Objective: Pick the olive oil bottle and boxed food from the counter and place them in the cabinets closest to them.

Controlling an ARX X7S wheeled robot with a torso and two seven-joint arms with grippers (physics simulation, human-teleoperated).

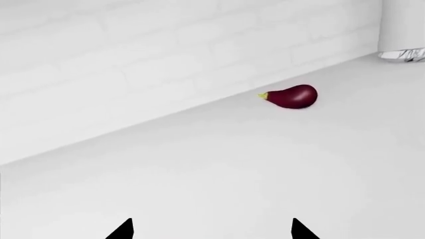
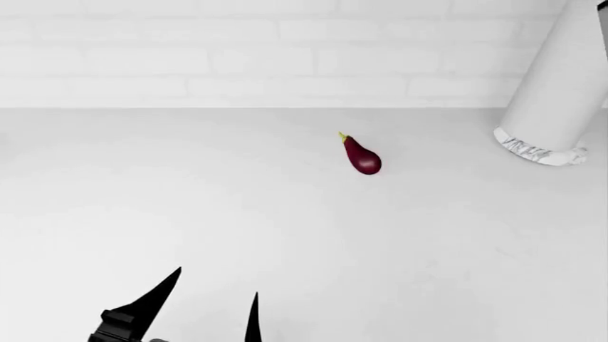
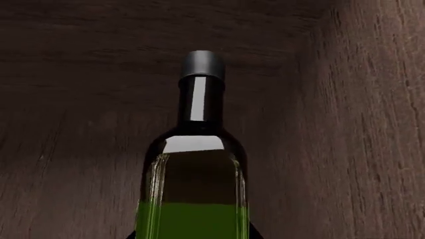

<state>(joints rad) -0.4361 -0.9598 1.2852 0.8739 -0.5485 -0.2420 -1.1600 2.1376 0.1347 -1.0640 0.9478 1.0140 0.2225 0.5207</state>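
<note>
Olive oil bottle (image 3: 193,164) upright inside dark wooden cabinet (image 3: 345,124), right hand not visible, grip unclear. Left hand (image 2: 204,306) wide, empty over worktop (image 2: 285,235) well short of eggplant (image 2: 362,156), free for the box.

- The olive oil bottle (image 3: 194,169) fills the right wrist view: dark glass, a slim neck with a bright glint, a grey-black cap on top and yellow-green oil low in its body.
- It stands upright among dark brown wood-grain walls, apparently inside a cabinet; its base is cut off, so what it rests on cannot be told.
- The worktop (image 2: 285,242) is broad, plain, smooth white, meeting a white brick wall.
</note>
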